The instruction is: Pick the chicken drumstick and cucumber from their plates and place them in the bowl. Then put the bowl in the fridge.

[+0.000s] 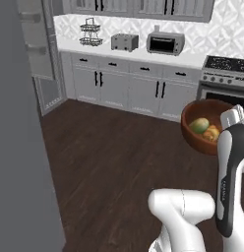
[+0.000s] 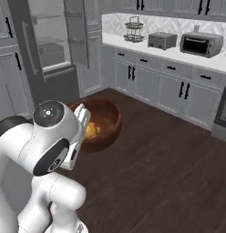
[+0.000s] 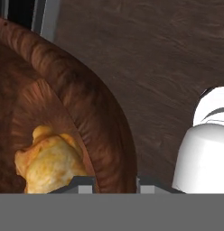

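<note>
- fridge [image 2: 46, 50]: tall grey unit at far left, door swung open, pale grey shelves inside, flat matte panels.
- counter [image 1: 138, 53]: white top over grey panelled cupboards with black bar handles; left to right on it sit a wire rack [image 1: 91, 32], a boxy grey toaster [image 1: 125, 42] and a toaster oven [image 1: 165, 43] with a dark glass front.
- stove [image 1: 226, 74]: dark hob, steel front, right of the counter.
- floor [image 1: 119, 152]: dark brown wood planks, visible grain.
- bowl [image 1: 205, 125]: deep, round, reddish-brown, glossy with wood-grain banding; held up off the floor beside the arm, tilted.
- cucumber [image 1: 199, 125]: stubby yellowish-green oval, lying inside the bowl.
- chicken drumstick [image 3: 50, 162]: lumpy golden-orange piece, in the bowl just beside the cucumber.
- gripper [image 3: 115, 184]: clenched on the bowl's rim, one dark finger inside the wall, one outside.
</note>
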